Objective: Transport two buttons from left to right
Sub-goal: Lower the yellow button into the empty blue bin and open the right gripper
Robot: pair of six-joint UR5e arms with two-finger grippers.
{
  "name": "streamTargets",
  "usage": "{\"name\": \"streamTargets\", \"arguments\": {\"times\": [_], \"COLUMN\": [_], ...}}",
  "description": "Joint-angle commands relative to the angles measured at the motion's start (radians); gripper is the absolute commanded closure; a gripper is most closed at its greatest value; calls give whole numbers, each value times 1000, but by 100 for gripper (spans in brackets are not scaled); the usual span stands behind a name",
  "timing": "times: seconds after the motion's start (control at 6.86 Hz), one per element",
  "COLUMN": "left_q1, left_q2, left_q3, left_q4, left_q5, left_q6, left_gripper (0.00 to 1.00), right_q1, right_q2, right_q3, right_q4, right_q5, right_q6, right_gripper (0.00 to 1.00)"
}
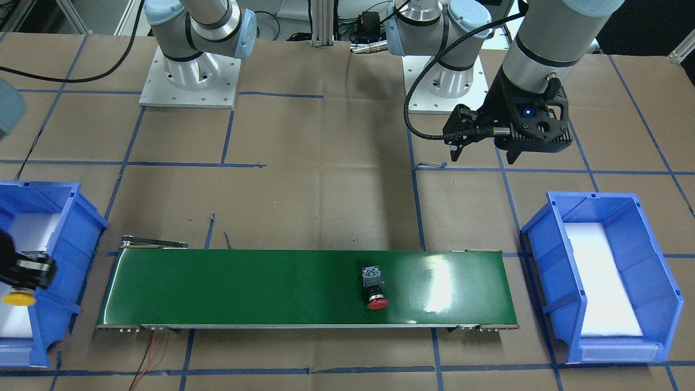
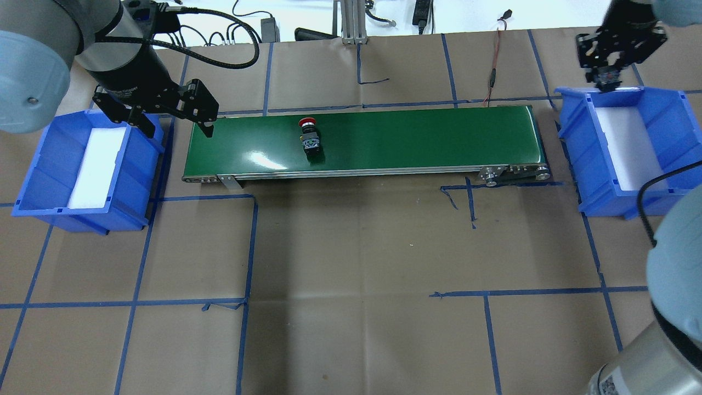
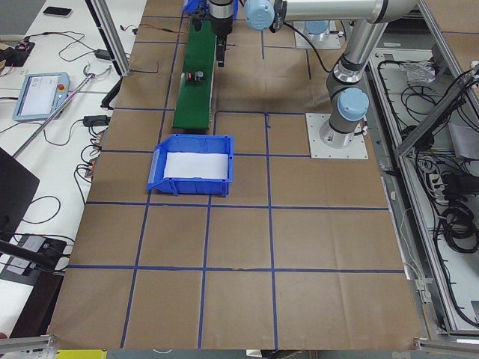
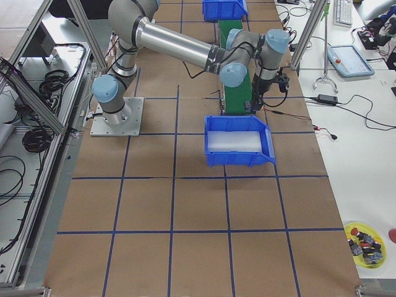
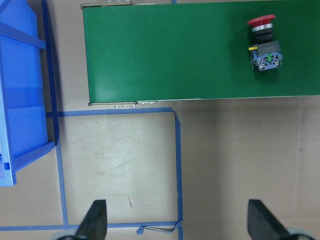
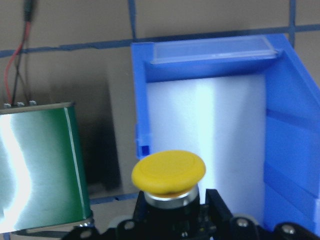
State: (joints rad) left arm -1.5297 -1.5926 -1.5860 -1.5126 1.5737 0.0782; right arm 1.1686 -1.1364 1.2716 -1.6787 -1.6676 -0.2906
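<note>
The red button lies on its side on the green conveyor belt. It also shows in the overhead view and the left wrist view. My left gripper is open and empty, hovering over the table beside the belt, on the robot arms' side, apart from the red button. My right gripper is shut on the yellow button and holds it above the far end of the right blue bin. The yellow cap also shows at the front-facing view's left edge.
Both blue bins have a white foam liner and hold nothing else. The belt spans between them. A red and black cable runs to the belt's far right corner. Blue tape lines cross the brown table.
</note>
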Motion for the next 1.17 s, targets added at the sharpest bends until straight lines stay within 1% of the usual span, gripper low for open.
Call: {"name": "streamTargets", "arguments": {"times": [0.0, 0.29, 0.44, 0.73, 1.02], "left_q1": [0, 0, 0, 0, 0], "left_q2": [0, 0, 0, 0, 0], "left_q3": [0, 0, 0, 0, 1], "left_q4": [0, 0, 0, 0, 0], "left_q5": [-1, 0, 0, -1, -1], "left_q6": [-2, 0, 0, -2, -2], "left_gripper": [0, 0, 0, 0, 0], "right_q1": [-113, -113, -113, -121, -180], "right_q2": [-17, -36, -31, -25, -23], "right_q3": [88, 251, 311, 402, 491], "right_q4": [-13, -250, -312, -370, -435], "right_q5": [46, 46, 48, 51, 51], "right_q6": [-99, -125, -152, -259, -283], "right_gripper": [97, 96, 96, 96, 96]}}
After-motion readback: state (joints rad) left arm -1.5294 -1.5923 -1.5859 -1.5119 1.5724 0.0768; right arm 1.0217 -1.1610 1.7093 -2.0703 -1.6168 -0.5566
